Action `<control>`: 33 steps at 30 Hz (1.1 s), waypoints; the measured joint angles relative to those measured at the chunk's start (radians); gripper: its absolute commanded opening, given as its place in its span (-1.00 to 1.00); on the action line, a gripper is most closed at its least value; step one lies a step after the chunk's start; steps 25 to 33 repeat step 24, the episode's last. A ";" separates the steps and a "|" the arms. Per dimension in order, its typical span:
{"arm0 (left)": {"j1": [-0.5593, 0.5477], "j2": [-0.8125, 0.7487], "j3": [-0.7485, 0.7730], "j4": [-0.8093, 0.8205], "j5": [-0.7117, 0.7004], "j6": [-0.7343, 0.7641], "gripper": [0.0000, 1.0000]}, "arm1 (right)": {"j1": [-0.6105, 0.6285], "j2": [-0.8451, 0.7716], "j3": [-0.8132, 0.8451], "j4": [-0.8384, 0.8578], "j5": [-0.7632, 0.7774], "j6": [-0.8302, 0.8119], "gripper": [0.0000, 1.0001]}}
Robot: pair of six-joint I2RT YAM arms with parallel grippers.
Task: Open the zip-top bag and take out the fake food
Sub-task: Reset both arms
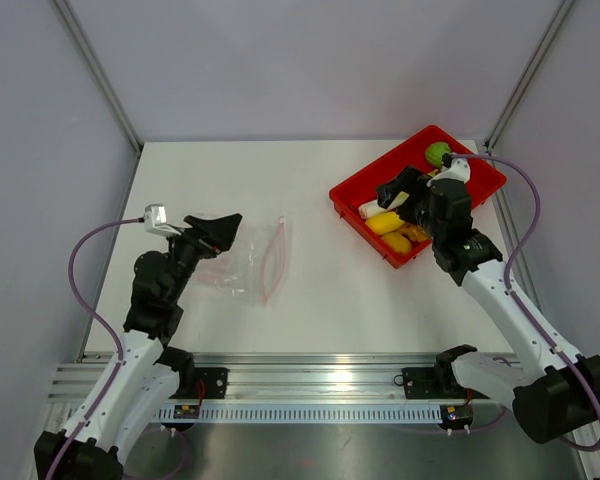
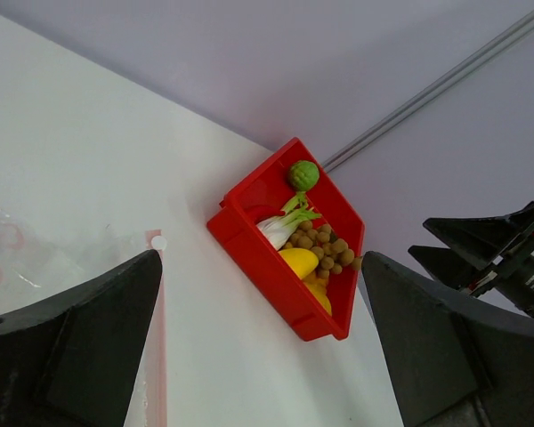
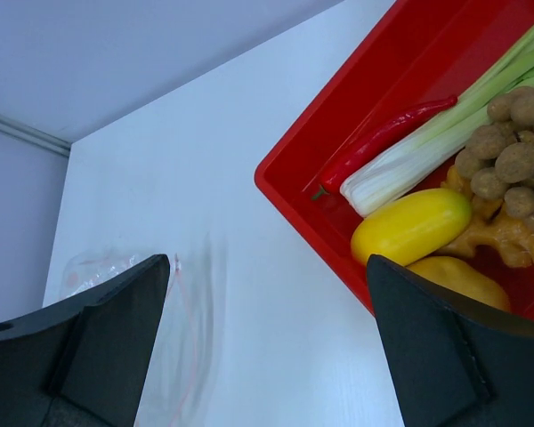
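Note:
The zip-top bag [image 1: 242,264] lies flat on the white table at the left, clear and crinkled, with its pink zip strip [image 1: 273,258] on its right side. It shows no food inside. The fake food [image 1: 392,224] sits in a red tray [image 1: 352,195] at the back right: green fruit [image 2: 303,174], celery [image 3: 427,147], yellow piece [image 3: 411,226], tan balls [image 3: 507,142], red chilli [image 3: 387,138]. My left gripper [image 1: 216,231] hovers open over the bag's left part. My right gripper [image 1: 404,194] hangs open over the tray. Both hold nothing.
An aluminium rail [image 1: 310,385] runs along the table's near edge by the arm bases. Grey enclosure walls with metal corner posts [image 1: 100,75] close the back and sides. The tray stands near the right table edge. The right arm's gripper [image 2: 498,253] shows in the left wrist view.

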 measured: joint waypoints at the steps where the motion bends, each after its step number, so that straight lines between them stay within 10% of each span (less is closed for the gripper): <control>1: 0.000 -0.013 0.000 -0.002 0.000 -0.003 0.98 | 0.000 -0.012 -0.008 0.001 -0.016 0.003 0.99; 33: -0.003 -0.018 -0.001 -0.028 0.018 0.007 0.98 | 0.000 -0.072 -0.089 0.000 -0.085 0.019 0.99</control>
